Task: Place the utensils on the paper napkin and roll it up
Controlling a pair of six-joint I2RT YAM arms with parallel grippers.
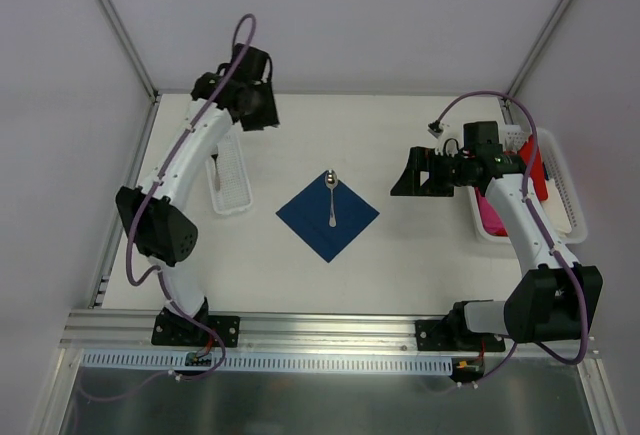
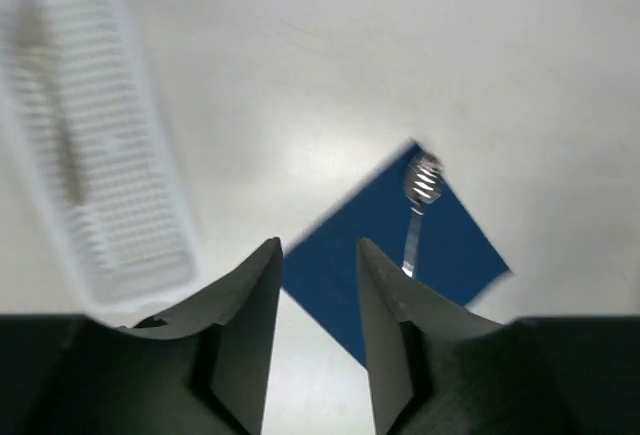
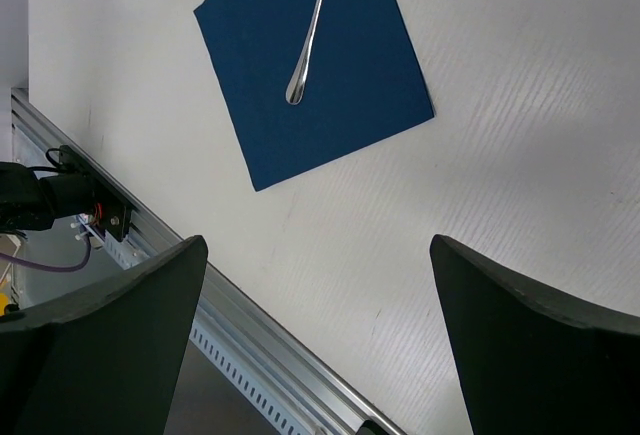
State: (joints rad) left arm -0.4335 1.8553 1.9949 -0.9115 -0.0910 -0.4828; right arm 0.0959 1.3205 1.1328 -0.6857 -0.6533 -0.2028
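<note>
Spoon (image 1: 332,198) lay on the napkin (image 1: 310,223), bowl at its far corner. Your left gripper (image 2: 318,250) hung part-open, holding nothing, above the table beside the white tray (image 1: 243,205); blurred shape (image 2: 62,150) inside it, possibly another utensil. Your right gripper (image 3: 318,242) was wide open, empty, right of the napkin.

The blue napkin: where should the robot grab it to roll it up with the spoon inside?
Probably the napkin's side corner toward the left arm, pinched from above. The sheet lies flat as a diamond and the spoon runs along its near-far diagonal, so that corner is bare, and rolling across should wrap the spoon lengthwise.
</note>
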